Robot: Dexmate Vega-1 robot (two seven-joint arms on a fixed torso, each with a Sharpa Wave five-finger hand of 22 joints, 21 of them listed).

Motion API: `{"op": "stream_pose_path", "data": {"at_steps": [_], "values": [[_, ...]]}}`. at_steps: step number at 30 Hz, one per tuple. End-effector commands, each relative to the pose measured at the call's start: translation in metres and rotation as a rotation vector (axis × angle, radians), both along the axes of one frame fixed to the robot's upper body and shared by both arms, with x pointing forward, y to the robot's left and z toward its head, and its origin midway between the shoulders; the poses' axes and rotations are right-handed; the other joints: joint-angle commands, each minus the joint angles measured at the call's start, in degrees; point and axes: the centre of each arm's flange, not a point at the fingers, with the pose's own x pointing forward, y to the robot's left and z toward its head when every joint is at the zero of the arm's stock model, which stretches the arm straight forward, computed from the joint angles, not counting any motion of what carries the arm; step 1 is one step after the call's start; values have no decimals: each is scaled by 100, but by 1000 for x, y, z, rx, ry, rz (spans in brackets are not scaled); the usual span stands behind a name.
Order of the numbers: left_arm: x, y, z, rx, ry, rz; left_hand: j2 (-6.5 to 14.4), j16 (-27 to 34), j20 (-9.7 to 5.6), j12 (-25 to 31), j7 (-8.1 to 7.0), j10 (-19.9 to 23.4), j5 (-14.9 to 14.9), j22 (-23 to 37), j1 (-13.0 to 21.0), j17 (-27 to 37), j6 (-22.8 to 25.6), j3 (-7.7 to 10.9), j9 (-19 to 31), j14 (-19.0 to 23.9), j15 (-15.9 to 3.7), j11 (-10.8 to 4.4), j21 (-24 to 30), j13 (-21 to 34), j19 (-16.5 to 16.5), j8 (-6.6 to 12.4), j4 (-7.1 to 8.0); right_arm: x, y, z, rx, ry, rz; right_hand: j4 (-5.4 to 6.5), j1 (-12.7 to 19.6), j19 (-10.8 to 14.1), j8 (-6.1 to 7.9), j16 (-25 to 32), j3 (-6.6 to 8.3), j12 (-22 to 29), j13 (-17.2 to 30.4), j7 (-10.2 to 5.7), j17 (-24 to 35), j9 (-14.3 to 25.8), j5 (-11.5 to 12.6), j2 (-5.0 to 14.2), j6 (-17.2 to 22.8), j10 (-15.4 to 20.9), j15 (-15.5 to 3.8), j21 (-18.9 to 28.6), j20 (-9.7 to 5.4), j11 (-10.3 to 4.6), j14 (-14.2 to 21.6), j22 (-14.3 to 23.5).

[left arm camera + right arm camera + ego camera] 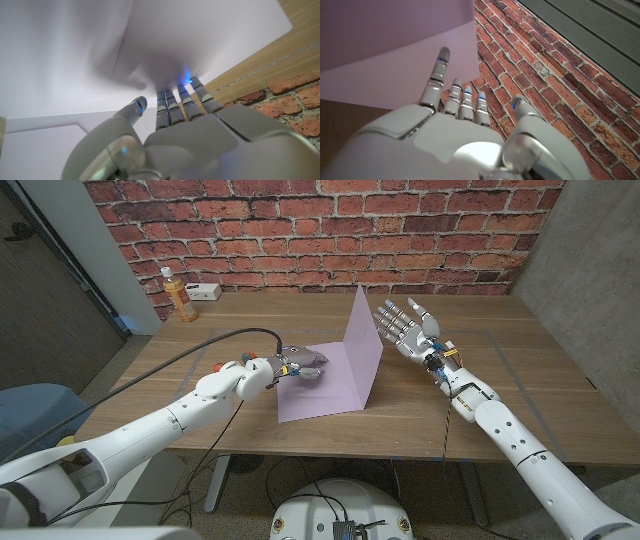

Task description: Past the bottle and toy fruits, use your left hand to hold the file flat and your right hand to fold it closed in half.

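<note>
A lilac file [330,375] lies in the middle of the table, its left half flat and its right half standing nearly upright [364,340]. My left hand [300,366] presses down on the flat half near its left edge, fingers on the sheet [150,60]. My right hand [405,327] is open, fingers spread, just right of the raised half, its fingertips [442,54] at the lilac sheet [380,55]. Whether they touch it, I cannot tell.
An orange bottle [179,295] stands at the far left of the table, with a small white box [206,290] beside it. A brick wall [320,230] runs behind the table [480,370].
</note>
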Motion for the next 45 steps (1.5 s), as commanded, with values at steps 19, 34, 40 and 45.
{"op": "stream_pose_path", "data": {"at_steps": [19,34,40,45], "values": [[-11,8,4,-43,-28,7,142,47,-20,62,19,40,20,124,95,5,71,20,69,-5,-160,-15,33,30,99,61,62,-20,30,5,-379,-169,-196,86,-70,543,43,201,257,161,12,284,-37,3,49,-14,958,1259,194,-159,-230,198,955,1],[-18,12,4,-53,-45,13,140,46,-19,64,29,38,20,125,107,3,73,22,69,-2,-158,-17,29,31,106,64,71,-31,43,14,-559,-332,-275,119,-128,726,89,152,368,156,12,391,-46,2,52,-4,1520,1794,109,-272,-404,102,1227,9],[-20,13,6,-60,-61,8,139,49,-21,68,31,45,20,125,108,4,80,23,70,7,-160,-28,29,31,111,67,80,-37,48,20,-696,-447,-388,175,-163,689,133,121,407,209,10,378,-18,1,47,41,1829,2138,3,-350,-459,43,1231,14],[-21,12,6,-58,-62,9,138,47,-20,70,32,48,21,125,118,0,95,29,70,14,-158,-39,29,31,120,72,79,-39,54,23,-802,-500,-429,234,-212,677,128,126,416,221,10,383,-4,-1,33,48,1949,2305,-100,-393,-490,-16,1294,17]]}}
